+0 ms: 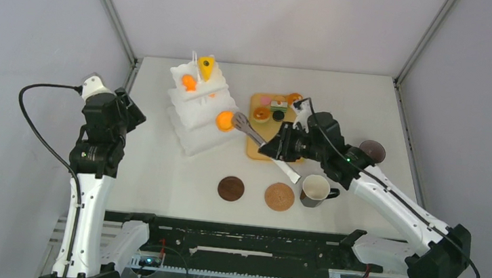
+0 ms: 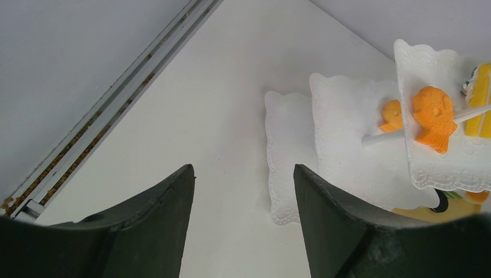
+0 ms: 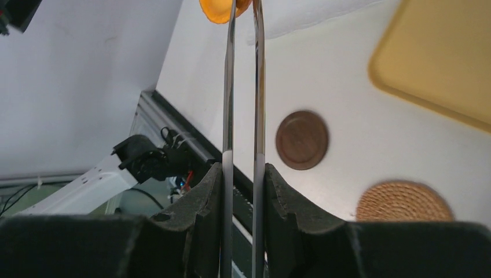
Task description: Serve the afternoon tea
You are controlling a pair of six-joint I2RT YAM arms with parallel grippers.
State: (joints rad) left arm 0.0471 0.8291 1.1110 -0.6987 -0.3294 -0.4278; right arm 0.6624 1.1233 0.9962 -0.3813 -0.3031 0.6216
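The white tiered stand (image 1: 198, 110) is whole only from above; the right arm (image 1: 387, 197) hides part of the tan tray (image 1: 254, 150) right of it. Left of the stand the left gripper (image 2: 243, 171) hovers, jaws apart. The right gripper (image 3: 243, 174) clamps metal tongs (image 3: 228, 87), which pinch an orange tart (image 1: 224, 120) at the stand's right edge (cropped in the wrist view).

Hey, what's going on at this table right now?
The right tool is shut on metal tongs, which pinch an orange pastry at the edge of the white tiered stand. A yellow cake wedge and a fish-shaped pastry sit on its top tier; more pastries wait on the tan tray. The left tool hangs open and empty beside the stand. Both mugs stand off the coasters.
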